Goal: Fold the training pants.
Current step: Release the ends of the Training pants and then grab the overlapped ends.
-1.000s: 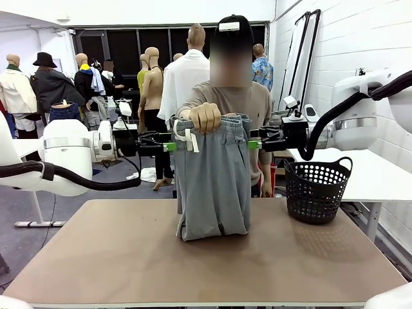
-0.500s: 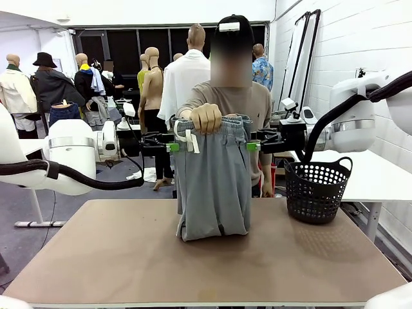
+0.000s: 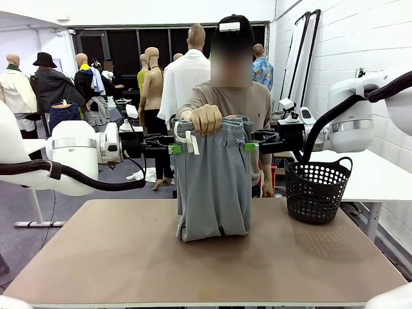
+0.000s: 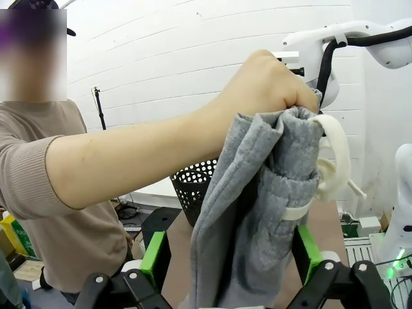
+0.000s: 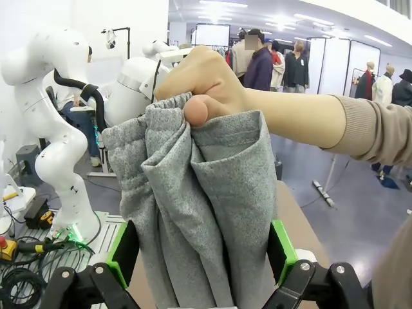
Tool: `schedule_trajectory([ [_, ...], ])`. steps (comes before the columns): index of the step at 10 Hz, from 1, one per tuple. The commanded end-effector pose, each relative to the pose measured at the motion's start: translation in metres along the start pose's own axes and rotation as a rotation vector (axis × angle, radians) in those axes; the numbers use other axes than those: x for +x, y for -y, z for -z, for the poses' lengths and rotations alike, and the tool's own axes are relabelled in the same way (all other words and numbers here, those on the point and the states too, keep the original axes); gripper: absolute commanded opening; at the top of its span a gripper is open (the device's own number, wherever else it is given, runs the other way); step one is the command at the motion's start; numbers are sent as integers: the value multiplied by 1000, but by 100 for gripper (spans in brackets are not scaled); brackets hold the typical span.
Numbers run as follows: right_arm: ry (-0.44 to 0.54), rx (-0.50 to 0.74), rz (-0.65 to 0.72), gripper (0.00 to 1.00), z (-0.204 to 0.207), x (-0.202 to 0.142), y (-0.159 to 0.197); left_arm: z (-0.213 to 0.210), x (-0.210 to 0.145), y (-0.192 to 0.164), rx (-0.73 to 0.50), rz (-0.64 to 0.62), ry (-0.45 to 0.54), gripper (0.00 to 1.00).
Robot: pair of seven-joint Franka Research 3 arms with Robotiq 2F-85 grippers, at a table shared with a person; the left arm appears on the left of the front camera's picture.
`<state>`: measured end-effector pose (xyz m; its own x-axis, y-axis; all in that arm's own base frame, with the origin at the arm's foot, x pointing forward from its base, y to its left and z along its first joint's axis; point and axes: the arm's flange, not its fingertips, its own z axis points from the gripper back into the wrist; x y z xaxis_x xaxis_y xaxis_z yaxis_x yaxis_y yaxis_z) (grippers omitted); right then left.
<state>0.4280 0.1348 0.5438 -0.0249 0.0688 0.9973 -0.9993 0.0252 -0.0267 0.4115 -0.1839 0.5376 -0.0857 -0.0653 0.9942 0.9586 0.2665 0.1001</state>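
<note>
Both jaws stand released, straddling the pants (image 3: 214,187); best clench level on the waistband before the hand (image 3: 206,118) lets go.

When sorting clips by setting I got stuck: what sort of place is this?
Probably a robotics lab: two white robot arms flank a plain table, a person holds up grey pants between them, and the wall is bare painted brick.

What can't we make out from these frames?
- Front view: whether the pads of the left gripper and right gripper touch the training pants; too small to tell.
- Wrist views: the pants' legs, cut off by the bottom edge.
- Front view: the basket inside, hidden by its wall.
- Front view: the waistband's middle, covered by the person's hand.
</note>
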Motion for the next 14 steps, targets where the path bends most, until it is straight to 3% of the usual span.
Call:
schedule_trajectory([
  [1, 32, 10, 23, 100, 7, -4, -1, 12, 1, -4, 18, 1, 9, 100],
  [6, 34, 36, 18, 100, 18, -9, 6, 27, 9, -9, 0, 52, 11, 100],
  [14, 30, 32, 1, 100, 18, -3, 13, 46, 15, -6, -129, 19, -2, 100],
])
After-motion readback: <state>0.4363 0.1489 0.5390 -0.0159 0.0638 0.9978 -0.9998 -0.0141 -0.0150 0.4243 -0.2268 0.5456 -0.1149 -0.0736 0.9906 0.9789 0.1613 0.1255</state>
